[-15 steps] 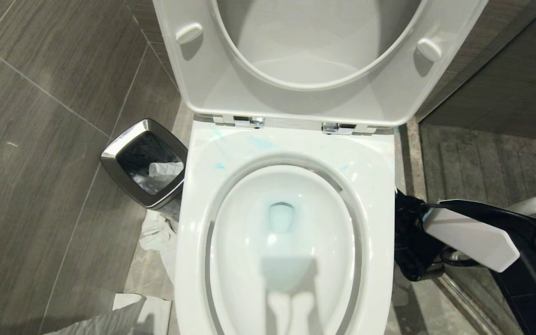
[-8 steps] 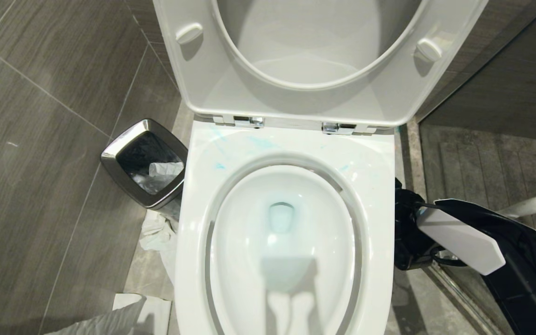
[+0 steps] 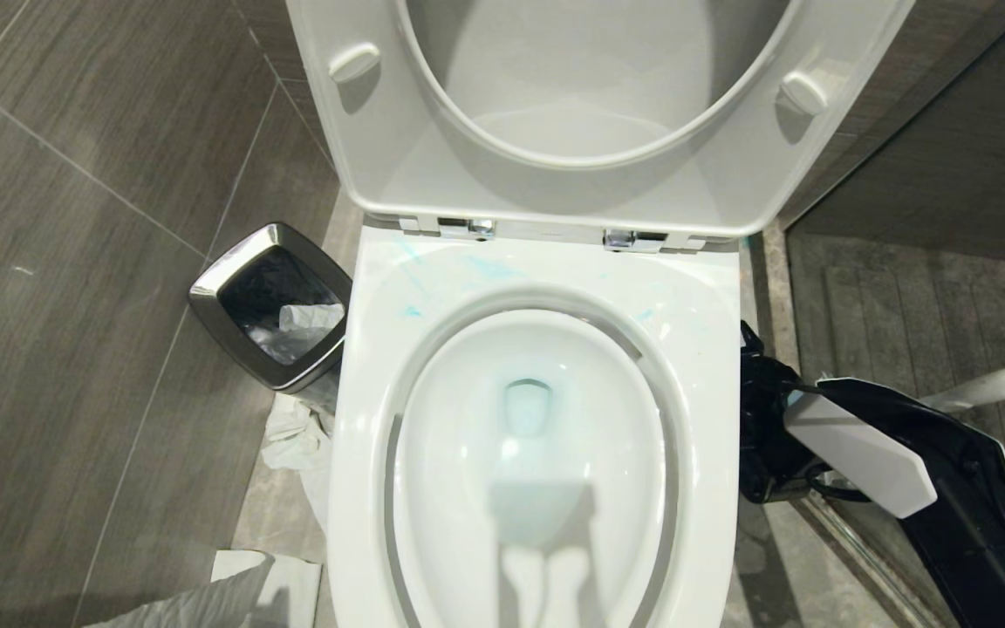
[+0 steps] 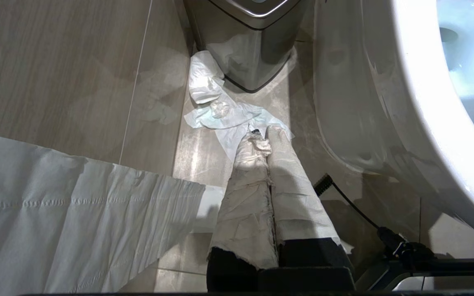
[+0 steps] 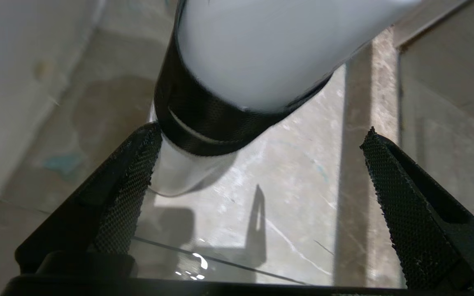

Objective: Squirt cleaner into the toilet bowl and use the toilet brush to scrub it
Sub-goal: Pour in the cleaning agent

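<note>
Hanging low beside the toilet bowl [image 3: 537, 419], on its right flank, the right gripper [image 5: 257, 193] has its jaws spread wide, nothing clamped between them. Wrist cam shows the two black textured fingers [image 5: 124, 185] far apart, with a white cylinder wrapped in a black band [image 5: 220, 119] just ahead of them and nudging the inner face of one finger; can't tell what that object is. Under the gripper: stone floor [image 5: 294, 197] w/ a faint blue smear off to one side.

Head cam: right arm's black links and white cover [image 3: 860, 453] sit just off the bowl's right edge, and the toilet brush [image 3: 987, 388] handle pokes out beyond the arm, rounded tip angled up and away from the bowl. Holder hidden behind the arm.

Cleaner [image 3: 411, 270] shows as thin turquoise streaks on the rim's back left, near the hinges, plus a pale blue tint around the drain. Seat and lid [image 3: 598, 105] are up.

Left gripper [image 4: 268, 164] is clenched, paper-wrapped fingers pressed together, pointing down at the floor on the bowl's left. Crumpled tissue [image 4: 220, 111] lies just past its tips, the chrome-rimmed bin [image 3: 271, 305] stands beyond that, and a sheet of tissue [image 4: 76, 205] spreads out alongside.
</note>
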`<state>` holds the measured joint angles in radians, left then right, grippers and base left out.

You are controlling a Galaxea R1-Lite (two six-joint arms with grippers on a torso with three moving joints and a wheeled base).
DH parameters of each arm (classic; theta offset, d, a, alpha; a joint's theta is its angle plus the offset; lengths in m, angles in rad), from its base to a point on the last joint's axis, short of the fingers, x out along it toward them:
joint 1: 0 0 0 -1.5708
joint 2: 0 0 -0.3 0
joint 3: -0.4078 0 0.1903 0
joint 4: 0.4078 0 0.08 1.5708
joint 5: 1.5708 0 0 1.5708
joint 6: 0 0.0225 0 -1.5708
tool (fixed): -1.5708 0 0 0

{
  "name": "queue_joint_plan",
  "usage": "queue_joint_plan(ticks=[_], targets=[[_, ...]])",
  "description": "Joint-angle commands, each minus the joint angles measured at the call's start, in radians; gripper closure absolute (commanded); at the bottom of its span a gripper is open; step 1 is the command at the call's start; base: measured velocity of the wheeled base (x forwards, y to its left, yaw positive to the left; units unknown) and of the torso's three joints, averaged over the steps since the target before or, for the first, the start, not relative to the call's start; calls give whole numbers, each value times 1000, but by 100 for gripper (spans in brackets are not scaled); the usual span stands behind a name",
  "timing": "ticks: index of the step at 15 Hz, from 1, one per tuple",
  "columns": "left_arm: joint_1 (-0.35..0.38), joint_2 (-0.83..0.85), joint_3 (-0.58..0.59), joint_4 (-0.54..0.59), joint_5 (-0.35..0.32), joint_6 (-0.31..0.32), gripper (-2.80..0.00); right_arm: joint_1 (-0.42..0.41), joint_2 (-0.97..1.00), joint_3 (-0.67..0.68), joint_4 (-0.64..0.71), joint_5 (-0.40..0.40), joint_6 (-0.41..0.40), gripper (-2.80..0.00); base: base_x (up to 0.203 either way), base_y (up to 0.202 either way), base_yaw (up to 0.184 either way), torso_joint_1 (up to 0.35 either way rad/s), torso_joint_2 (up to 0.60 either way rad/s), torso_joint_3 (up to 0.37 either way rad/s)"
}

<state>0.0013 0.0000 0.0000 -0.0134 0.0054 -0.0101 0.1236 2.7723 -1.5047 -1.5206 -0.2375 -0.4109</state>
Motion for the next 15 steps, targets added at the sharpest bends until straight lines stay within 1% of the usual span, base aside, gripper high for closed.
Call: queue_joint_plan(ticks=[1,7,10,11,13,15], targets=[[0,0,8,0,1,-1,0,-17,1,0,-9,-8,-12,-280,0,0,0,0,0,0],[0,0,8,0,1,-1,0,-53,-5,15,-9,-8,-22,-280,0,0,0,0,0,0],[0,0,8,0,1,-1,0,-52,-2,4,-9,4,-11,-280,0,0,0,0,0,0],[0,0,8,0,1,-1,0,-51,5,-15,-9,18,-2,-280,0,0,0,0,0,0],[0,0,8,0,1,-1,0,-51,17,-52,-9,85,18,-280,0,0,0,0,0,0],[0,0,8,0,1,-1,0,-52,19,-73,-9,139,64,-280,0,0,0,0,0,0]])
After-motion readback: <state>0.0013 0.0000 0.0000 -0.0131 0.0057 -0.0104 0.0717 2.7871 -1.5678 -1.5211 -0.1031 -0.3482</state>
